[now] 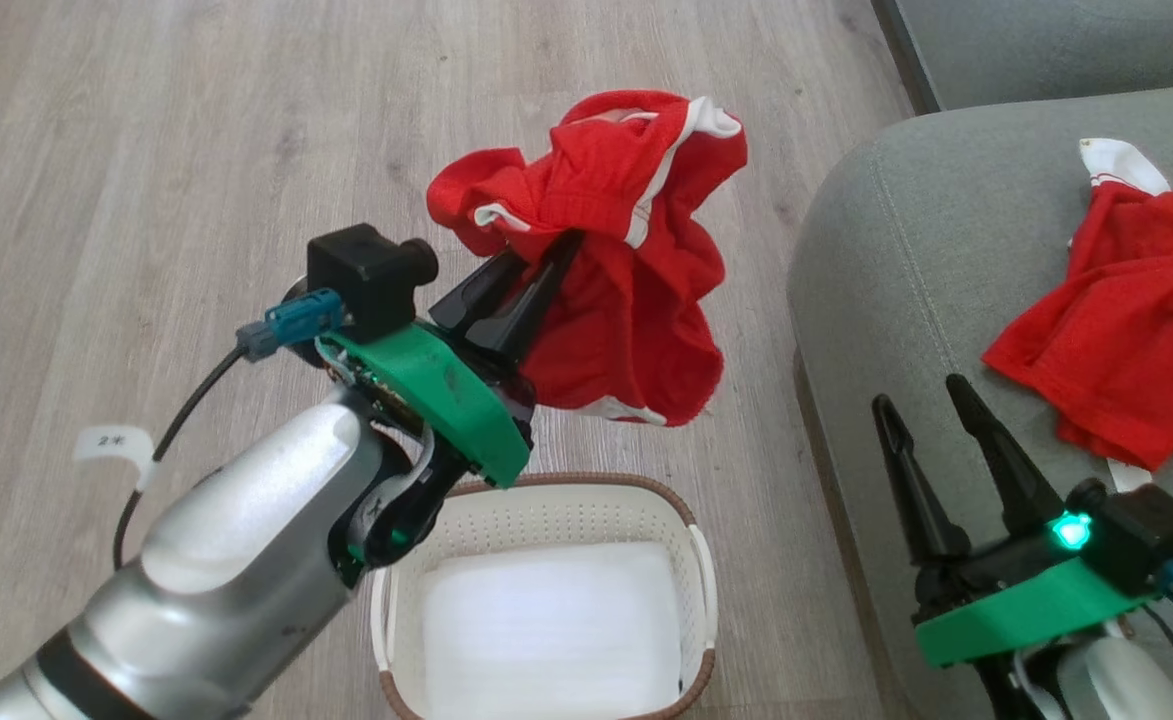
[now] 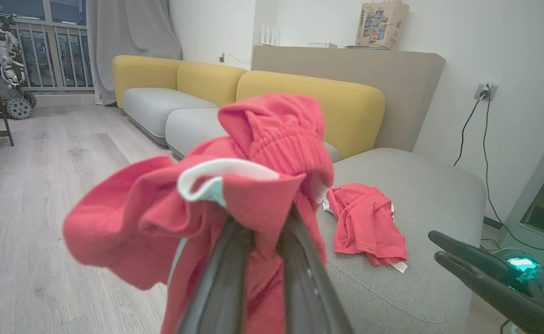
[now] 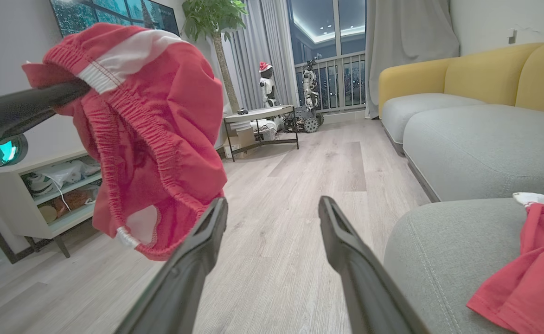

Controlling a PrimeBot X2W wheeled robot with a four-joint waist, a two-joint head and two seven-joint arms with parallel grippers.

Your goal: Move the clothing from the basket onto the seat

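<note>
The left claw (image 1: 546,250) grips red clothing (image 1: 636,250) high above the basket (image 1: 686,520), clear of its rim for the swing to the seat (image 1: 896,250), where another garment (image 1: 1126,310) lies near the open, empty right claw (image 1: 921,390).

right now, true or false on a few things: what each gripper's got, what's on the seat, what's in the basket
1. The left gripper is shut on the red shorts, which hang in the air. True.
2. The right gripper grips a garment. False: its fingers stand apart and empty, beside the seat's edge.
3. A red garment lies on the seat. True.
4. Red clothing fills the basket. False: what shows of its inside is white, with no red in it.
</note>
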